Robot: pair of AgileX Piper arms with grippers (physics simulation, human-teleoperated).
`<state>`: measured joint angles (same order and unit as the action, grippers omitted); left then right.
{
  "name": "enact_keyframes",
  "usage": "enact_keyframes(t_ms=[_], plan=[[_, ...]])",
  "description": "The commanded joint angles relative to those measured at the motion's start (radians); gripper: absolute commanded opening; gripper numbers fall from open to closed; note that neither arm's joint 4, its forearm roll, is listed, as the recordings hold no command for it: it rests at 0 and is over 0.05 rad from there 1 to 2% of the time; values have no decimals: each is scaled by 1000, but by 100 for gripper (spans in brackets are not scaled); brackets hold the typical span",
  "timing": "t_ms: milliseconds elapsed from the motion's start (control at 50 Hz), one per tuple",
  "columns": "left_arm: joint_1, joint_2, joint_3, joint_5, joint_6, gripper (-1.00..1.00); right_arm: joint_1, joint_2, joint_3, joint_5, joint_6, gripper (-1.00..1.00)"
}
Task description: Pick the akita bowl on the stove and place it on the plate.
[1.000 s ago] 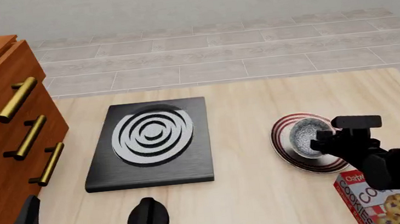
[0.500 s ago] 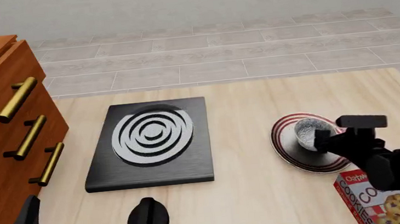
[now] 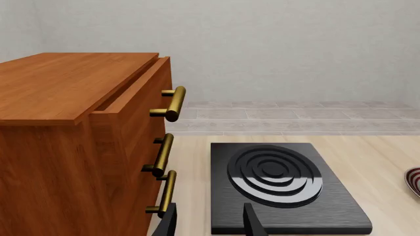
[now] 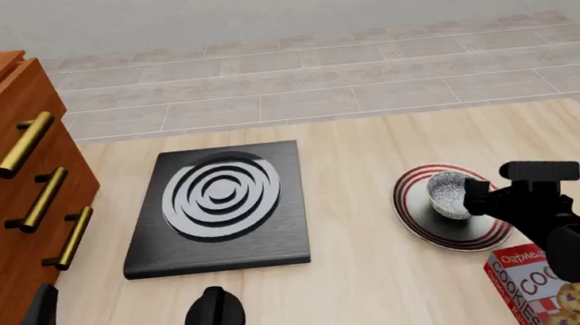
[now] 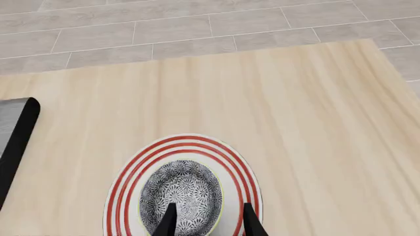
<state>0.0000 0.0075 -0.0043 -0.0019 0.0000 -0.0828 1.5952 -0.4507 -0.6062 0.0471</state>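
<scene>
The akita bowl (image 4: 448,193) (image 5: 182,194), speckled grey-white inside, sits on the red-striped plate (image 4: 413,213) (image 5: 122,188) at the table's right. My right gripper (image 4: 474,196) (image 5: 207,222) is open just on the near-right side of the bowl, its two fingers (image 5: 168,219) spread on either side of the bowl's near rim. The black stove (image 4: 220,209) (image 3: 282,182) with silver rings lies bare at centre left. My left gripper (image 4: 3,319) (image 3: 208,223) stands open at the near left, holding nothing.
A wooden drawer cabinet (image 4: 4,182) (image 3: 78,147) with brass handles fills the left side. A black round knob (image 4: 215,319) lies in front of the stove. A cookie box (image 4: 563,288) stands at the near right, under my right arm.
My right gripper has drawn back to the right, away from the bowl, which stays on the plate. The left arm has not moved.
</scene>
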Motion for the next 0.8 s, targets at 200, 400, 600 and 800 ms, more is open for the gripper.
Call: enact_keyframes(t_ms=[200,400,600,800], plan=[[0,0,0,0,0,100,13,-127,40,20,-19,100],[0,0,0,0,0,100,35,-281,78,90,-55,100],[0,0,0,0,0,100,76,-439,84,202,-50,100],[0,0,0,0,0,100,117,-548,90,279,-43,100]])
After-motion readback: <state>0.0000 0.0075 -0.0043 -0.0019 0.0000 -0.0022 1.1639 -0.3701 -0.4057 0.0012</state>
